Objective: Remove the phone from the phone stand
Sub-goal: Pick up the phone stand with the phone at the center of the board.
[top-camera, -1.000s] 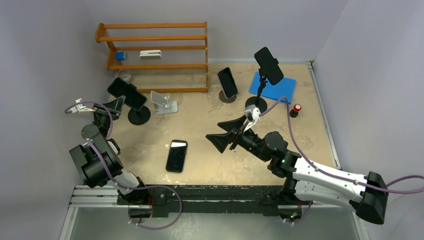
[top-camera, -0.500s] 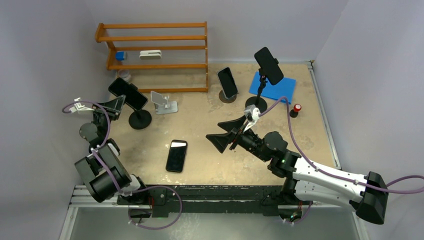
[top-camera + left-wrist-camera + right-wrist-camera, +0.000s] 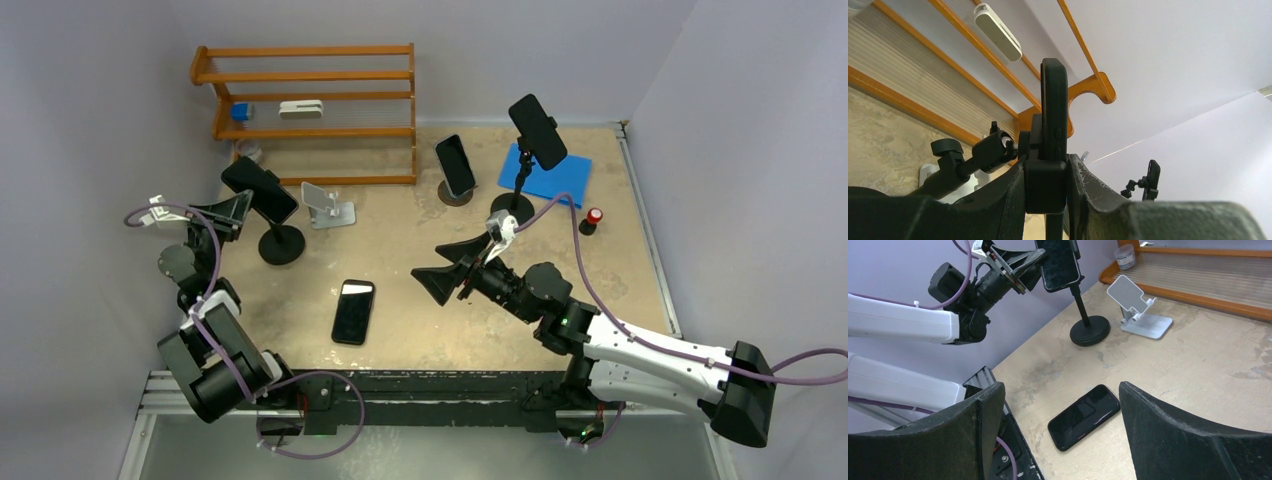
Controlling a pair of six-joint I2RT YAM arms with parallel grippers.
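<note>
Phone, a black rectangular slab [image 3: 1054,100], is clamped edge-on in the left pincer [image 3: 238,205] while seated in the black round-based pole stand [image 3: 281,243] beneath, evidently to be pulled free, and the right pincer [image 3: 438,268] is spread apart, empty.

Black phone [image 3: 259,189] tilted atop black round-based stand [image 3: 281,245]

Glossy-screened phone [image 3: 1060,262], matt black stand [image 3: 1090,332], varnished wooden rack [image 3: 300,51].
</note>
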